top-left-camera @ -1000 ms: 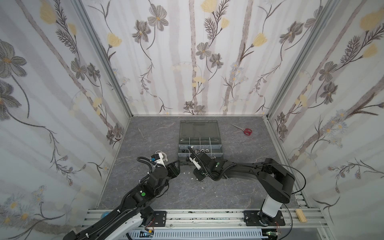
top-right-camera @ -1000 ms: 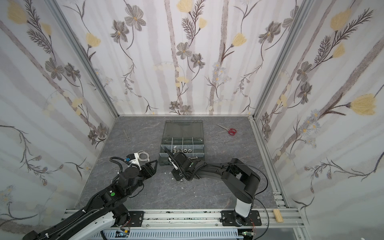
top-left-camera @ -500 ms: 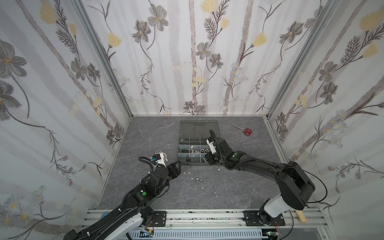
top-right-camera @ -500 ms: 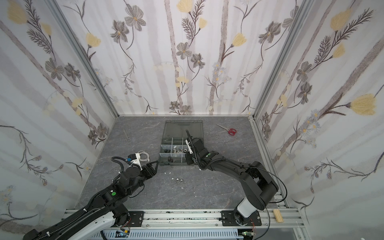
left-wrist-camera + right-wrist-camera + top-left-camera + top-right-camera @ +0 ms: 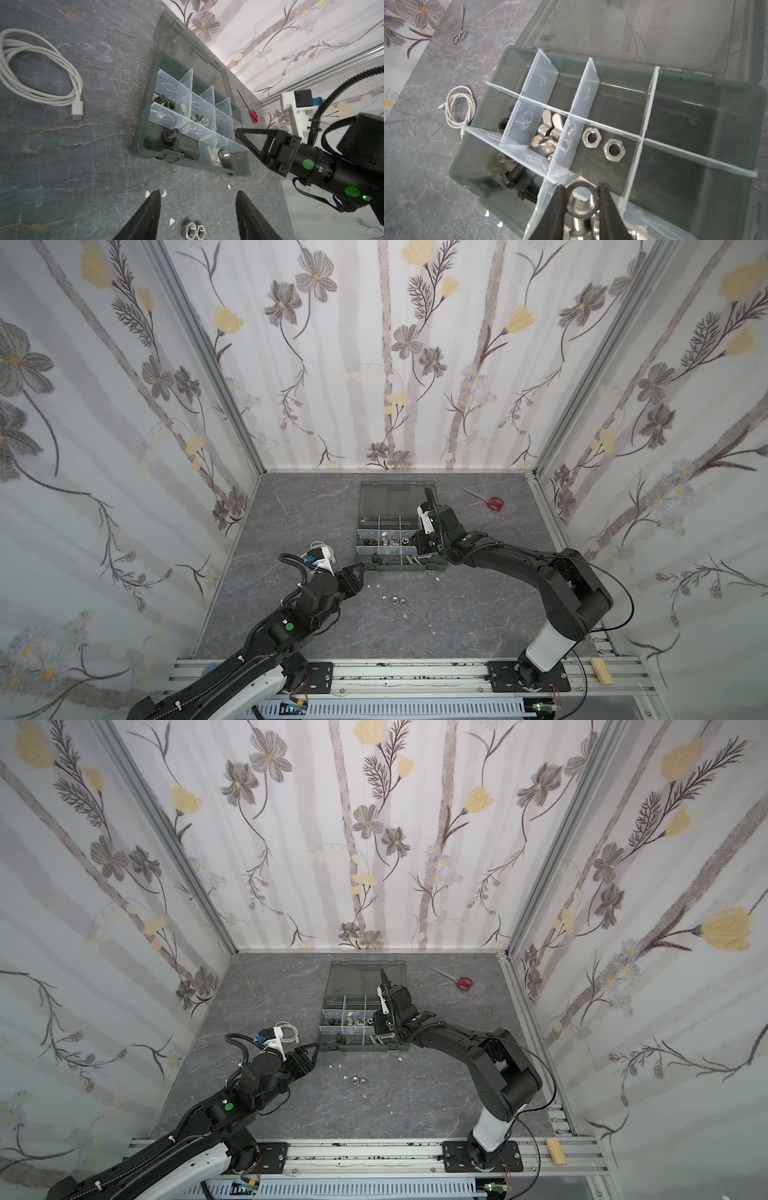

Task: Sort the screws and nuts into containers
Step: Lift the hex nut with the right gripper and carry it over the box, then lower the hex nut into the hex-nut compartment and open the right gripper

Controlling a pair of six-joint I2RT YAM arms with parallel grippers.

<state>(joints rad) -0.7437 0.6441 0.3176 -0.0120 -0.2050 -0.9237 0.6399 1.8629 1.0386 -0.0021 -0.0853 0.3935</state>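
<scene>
right, nearest the rail the left arm lies low and stretched across the grey table (image 5: 457, 622), aimed at the case's near-left corner. the left gripper (image 5: 197, 192) hangs over bare slate with its jaws spread and nothing between them. its fingers (image 5: 149, 214) run off the edge of the left wrist view, so only the tips show. just by them sit two loose nuts (image 5: 185, 226), touching side by side and partly cut by the frame. in both top views the loose nuts (image 5: 392, 600) are mere specks. white flecks (image 5: 147, 193) lie scattered close by.

next comes the organizer case (image 5: 399, 569), with its lid (image 5: 390, 497) lying open flat behind it. black screws (image 5: 170, 136) sit in the near-left compartment and silver screws (image 5: 223, 154) one along, both blurred behind the pale dividers (image 5: 587, 87).

the right arm reaches in from the right, elbow raised and wrist tipped down over the case. the right gripper (image 5: 581, 187) is clamped on a silver hex nut (image 5: 579, 182), held above the silver-screw compartment, and a screw head shows through its hole. from above, tips and nut are hidden under the wrist.

one row on, two sorted nuts (image 5: 591, 137) lie flat with wing nuts (image 5: 548, 133) next door. dark nuts (image 5: 171, 106) are half hidden by a divider. a white cable (image 5: 41, 72) lies on the left-arm side of the case.

far back are red scissors (image 5: 491, 502) and small steel scissors (image 5: 284, 510).
</scene>
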